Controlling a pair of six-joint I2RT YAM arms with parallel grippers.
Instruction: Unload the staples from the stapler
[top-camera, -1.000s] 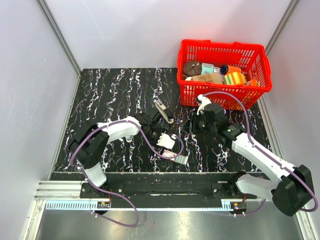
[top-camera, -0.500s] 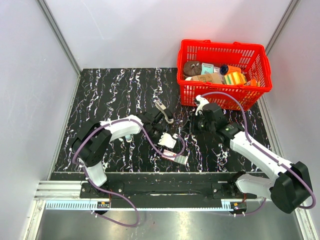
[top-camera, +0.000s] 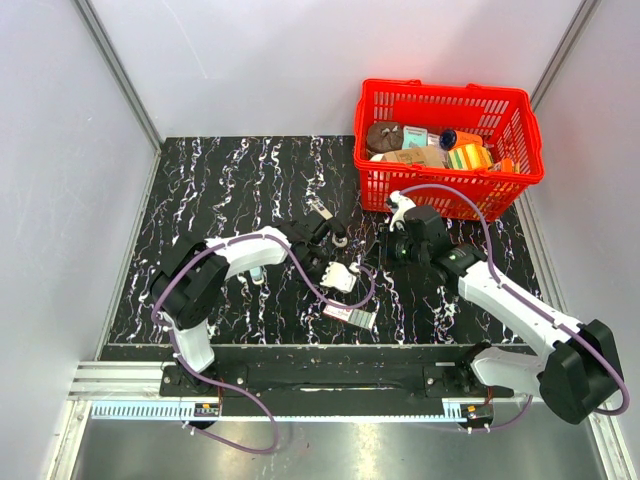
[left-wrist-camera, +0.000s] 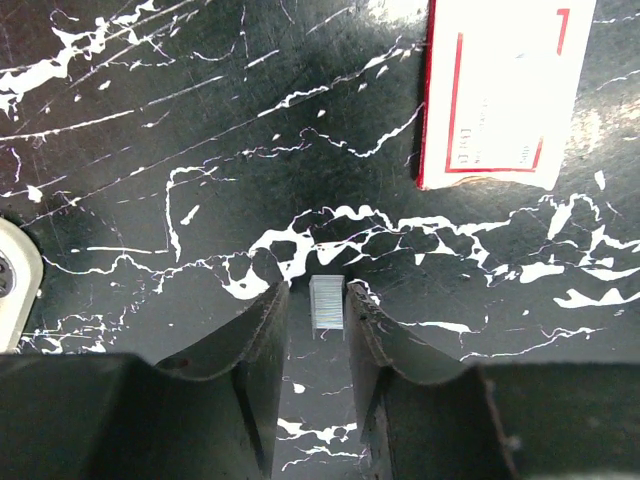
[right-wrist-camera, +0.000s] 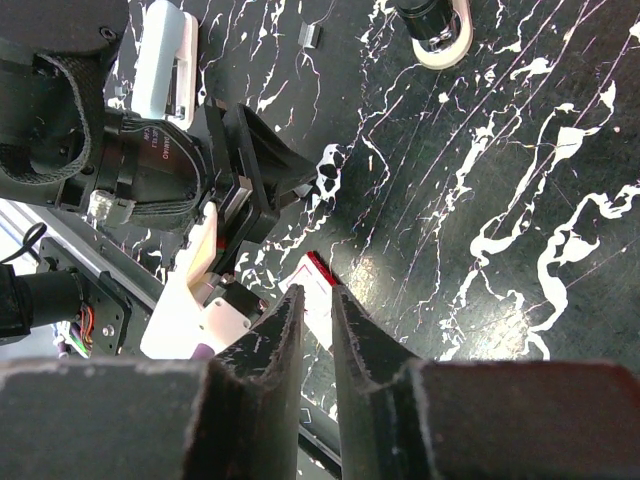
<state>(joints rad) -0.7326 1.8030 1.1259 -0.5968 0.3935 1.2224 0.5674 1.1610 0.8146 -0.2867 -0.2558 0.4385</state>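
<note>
Two staplers lie on the black marbled table (top-camera: 220, 190), left of the red basket (top-camera: 372, 185). A short staple strip (left-wrist-camera: 328, 305) sits between the left gripper (left-wrist-camera: 318, 290) tips, which stand narrowly apart; whether they pinch it cannot be told. Right gripper (right-wrist-camera: 318, 292): fingers almost pressed together, holding nothing.

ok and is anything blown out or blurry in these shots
Left wrist view: the red-white box is blown out and its print is barely legible, while the staple strip is sharp. Right wrist view: the near fingers are dark and soft-edged. Top external view: evenly lit and sharp.
</note>
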